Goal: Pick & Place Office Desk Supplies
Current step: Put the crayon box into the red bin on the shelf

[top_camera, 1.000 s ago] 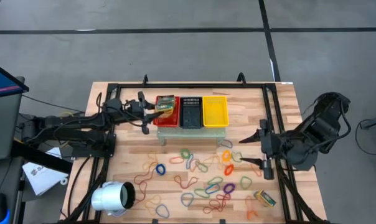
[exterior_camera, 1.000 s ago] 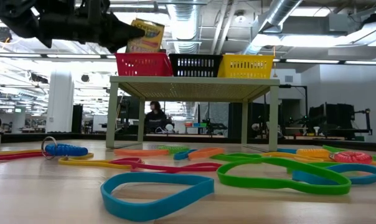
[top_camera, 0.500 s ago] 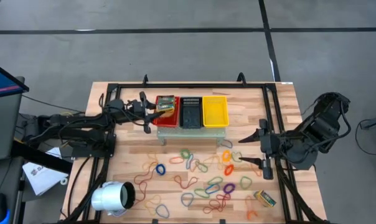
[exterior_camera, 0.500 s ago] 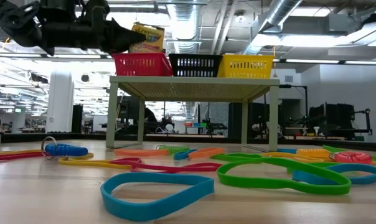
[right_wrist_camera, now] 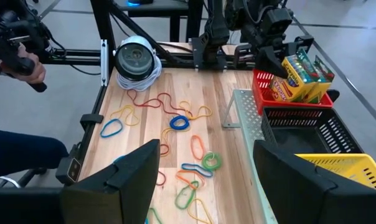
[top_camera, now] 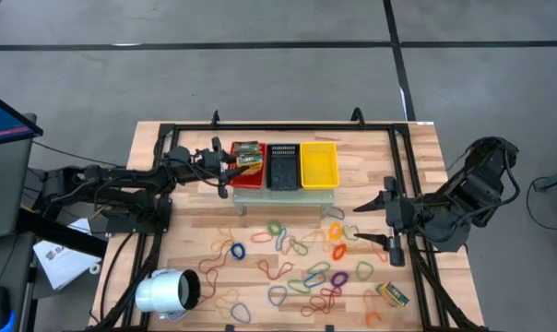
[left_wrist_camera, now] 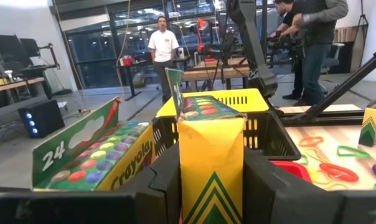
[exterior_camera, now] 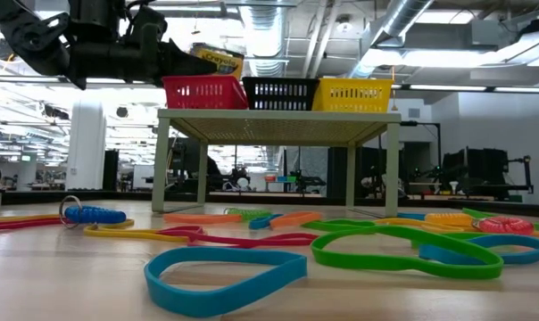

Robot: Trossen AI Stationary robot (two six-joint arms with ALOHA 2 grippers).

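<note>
The left hand (top_camera: 225, 171) was clenched on a crayon box (left_wrist_camera: 211, 163), holding it over the red basket (top_camera: 246, 177) on the raised stand at the back of the tabletop (top_camera: 417, 161). The left wrist view showed a second crayon box (left_wrist_camera: 91, 152) just beside the held one, apparently already lying in that basket, though how it rested was hard to tell. The right hand (top_camera: 375, 223) waited with its fingers spread wide and empty, above the right side of the tabletop. By my reading the task was only begun: the black basket (top_camera: 283, 166) and the yellow basket (top_camera: 318, 164) looked empty, many rubber bands (top_camera: 297, 272) lay scattered across the boards in front of the stand, and a small packet (top_camera: 391, 294) sat near the front right corner. A white cylinder (top_camera: 166, 294) lay at the front left.
</note>
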